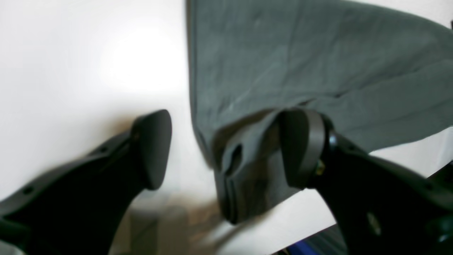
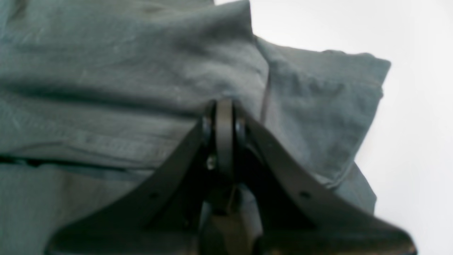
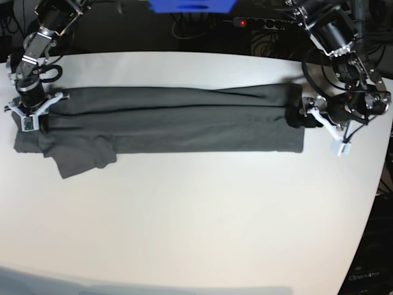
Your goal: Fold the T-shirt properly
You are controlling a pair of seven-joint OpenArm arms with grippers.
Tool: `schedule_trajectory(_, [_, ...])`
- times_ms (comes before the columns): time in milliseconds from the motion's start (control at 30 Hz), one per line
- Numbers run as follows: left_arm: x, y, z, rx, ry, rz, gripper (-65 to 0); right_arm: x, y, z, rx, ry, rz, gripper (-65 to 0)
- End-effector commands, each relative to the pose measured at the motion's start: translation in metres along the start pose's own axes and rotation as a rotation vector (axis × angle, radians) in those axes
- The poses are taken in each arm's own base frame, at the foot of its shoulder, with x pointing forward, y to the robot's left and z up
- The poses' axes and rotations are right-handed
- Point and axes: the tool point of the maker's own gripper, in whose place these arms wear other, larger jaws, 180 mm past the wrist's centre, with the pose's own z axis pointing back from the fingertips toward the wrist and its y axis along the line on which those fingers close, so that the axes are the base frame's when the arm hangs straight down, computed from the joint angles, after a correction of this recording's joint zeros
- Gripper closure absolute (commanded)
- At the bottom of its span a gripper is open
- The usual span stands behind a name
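My left end effector is standing open, one pad touching the bunched hem of the T-shirt, which is lying as a long band across the far desk. Right end effector is pinching the band's other end. Gripping evenly, avoiding drag.

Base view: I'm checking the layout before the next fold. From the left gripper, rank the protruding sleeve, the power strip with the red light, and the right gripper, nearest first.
1. Power strip, behind the table, just up-left of the left gripper.
2. Protruding sleeve, on the T-shirt's near edge toward the far end.
3. Right gripper, at the T-shirt's opposite end.
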Motion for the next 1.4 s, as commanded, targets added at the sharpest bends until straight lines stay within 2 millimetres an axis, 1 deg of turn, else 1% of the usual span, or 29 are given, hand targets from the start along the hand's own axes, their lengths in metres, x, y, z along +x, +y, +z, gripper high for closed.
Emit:
schedule_trajectory(0, [-0.007,0.004,0.001,0.022,0.044,-0.003,-47.3,-0.021,-0.004,0.004,-0.002,0.106,0.042,-0.9])
schedule_trajectory(167, [-0.002,0.0,-0.001,0.013,0.034,-0.004,-47.3,-0.021,-0.004,0.004,-0.001,0.106,0.043,-0.9])
schedule_trajectory(400, [-0.005,-0.002,-0.003,0.007,0.038,-0.001,-47.3,-0.02,-0.004,0.004,-0.001,0.104,0.043,-0.9])
schedule_trajectory(533, [-0.008,-0.012,-0.01,-0.015,0.052,-0.011,-47.2,-0.02,-0.004,0.003,-0.001,0.103,0.043,-0.9])
schedule_trajectory(633, [-0.016,-0.024,-0.018,-0.037,0.096,-0.055,-46.1,-0.019,-0.004,0.003,-0.002,0.101,0.042,-0.9])
schedule_trajectory(700, [-0.017,-0.028,-0.02,-0.044,0.105,-0.066,-40.7,-0.019,-0.004,0.003,-0.002,0.101,0.042,-0.9])
schedule_trajectory(733, [-0.018,-0.031,-0.023,-0.053,0.105,-0.064,-37.3,-0.019,-0.004,0.003,-0.002,0.101,0.042,-0.9])
schedule_trajectory(800, [-0.019,-0.033,-0.023,-0.056,0.108,-0.065,-30.2,-0.019,-0.004,0.003,-0.002,0.101,0.042,-0.9])
schedule_trajectory(900, [-0.022,-0.032,-0.023,-0.055,0.117,-0.065,-23.3,-0.019,-0.004,0.003,-0.002,0.101,0.042,-0.9])
schedule_trajectory(1000, [-0.026,-0.031,-0.023,-0.054,0.124,-0.061,-19.1,-0.019,-0.004,0.003,-0.002,0.101,0.042,-0.9])
schedule_trajectory(1067, [-0.032,-0.033,-0.025,-0.058,0.134,-0.056,-17.8,-0.019,-0.004,0.003,-0.002,0.101,0.042,-0.9])
schedule_trajectory(1133, [-0.034,-0.034,-0.025,-0.061,0.135,-0.053,-16.7,-0.019,-0.004,0.003,-0.001,0.101,0.041,-0.9])
schedule_trajectory(1167, [-0.033,-0.035,-0.026,-0.065,0.133,-0.052,-15.0,-0.019,-0.003,0.003,0.0,0.101,0.04,-0.9])
schedule_trajectory(1233, [-0.034,-0.036,-0.026,-0.069,0.132,-0.05,-8.8,-0.02,0.001,0.002,0.004,0.101,0.032,-0.9])
schedule_trajectory(1300, [-0.034,-0.045,-0.03,-0.089,0.127,-0.045,-2.5,-0.021,0.002,0.003,0.006,0.102,0.031,-0.9])
schedule_trajectory(1367, [-0.033,-0.052,-0.033,-0.102,0.123,-0.049,-3.3,-0.021,0.003,0.002,0.007,0.102,0.032,-0.9])
